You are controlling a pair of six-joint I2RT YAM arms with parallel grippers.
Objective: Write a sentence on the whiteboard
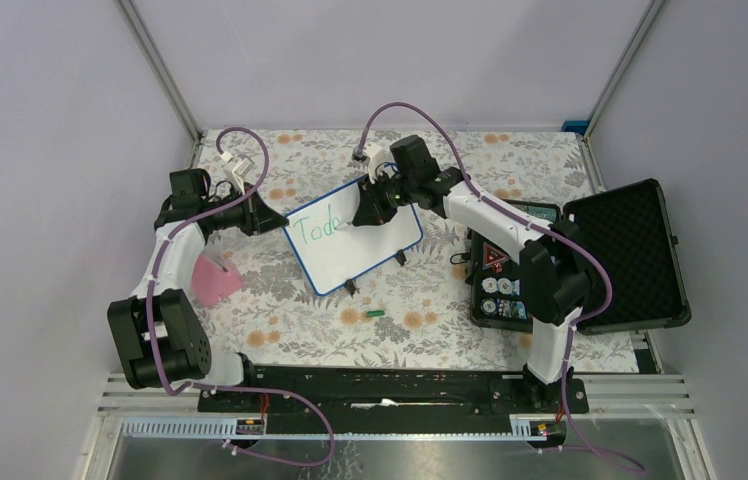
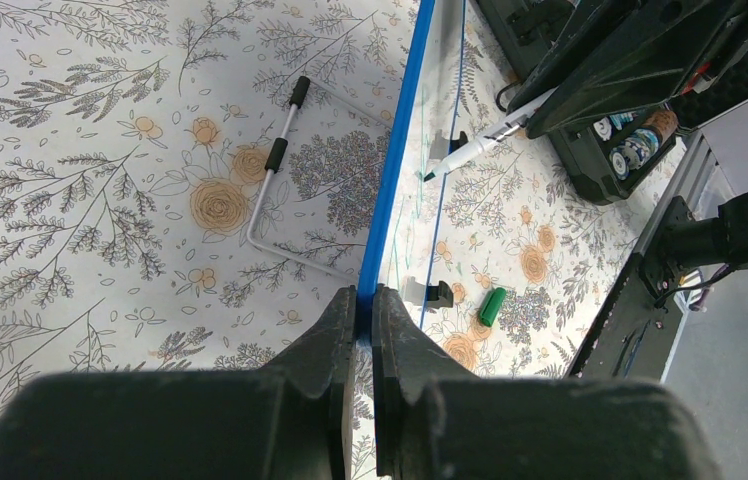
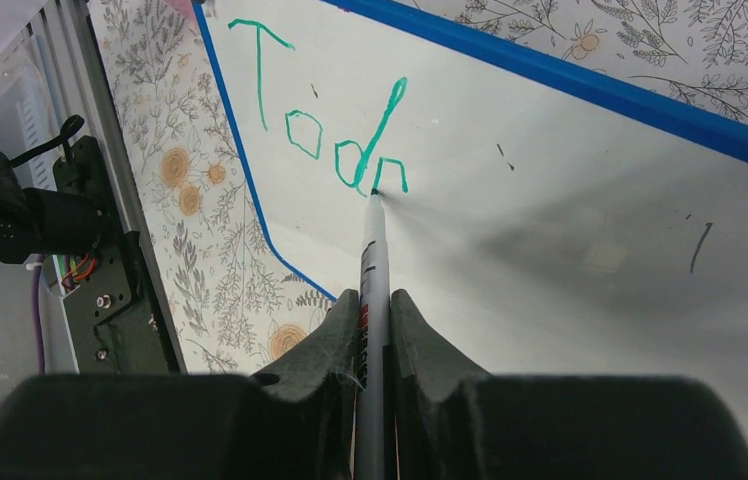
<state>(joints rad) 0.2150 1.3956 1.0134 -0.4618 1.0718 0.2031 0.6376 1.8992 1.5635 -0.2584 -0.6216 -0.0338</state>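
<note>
A blue-framed whiteboard [image 1: 370,250] stands tilted on the floral table, with green letters "Toda" [image 1: 315,226] on its left part. My left gripper [image 1: 272,218] is shut on the board's left edge; in the left wrist view its jaws pinch the blue frame [image 2: 387,200]. My right gripper [image 1: 368,210] is shut on a grey marker [image 3: 374,270]. The marker's tip touches the board at the last green letter [image 3: 390,172]. The marker also shows in the left wrist view [image 2: 470,152]. A green marker cap [image 1: 376,314] lies on the table in front of the board.
An open black case [image 1: 620,250] with small round items lies at the right. A pink cloth [image 1: 214,280] lies by the left arm. The board's metal stand [image 2: 275,170] rests behind it. The metal rail [image 1: 400,385] runs along the near edge.
</note>
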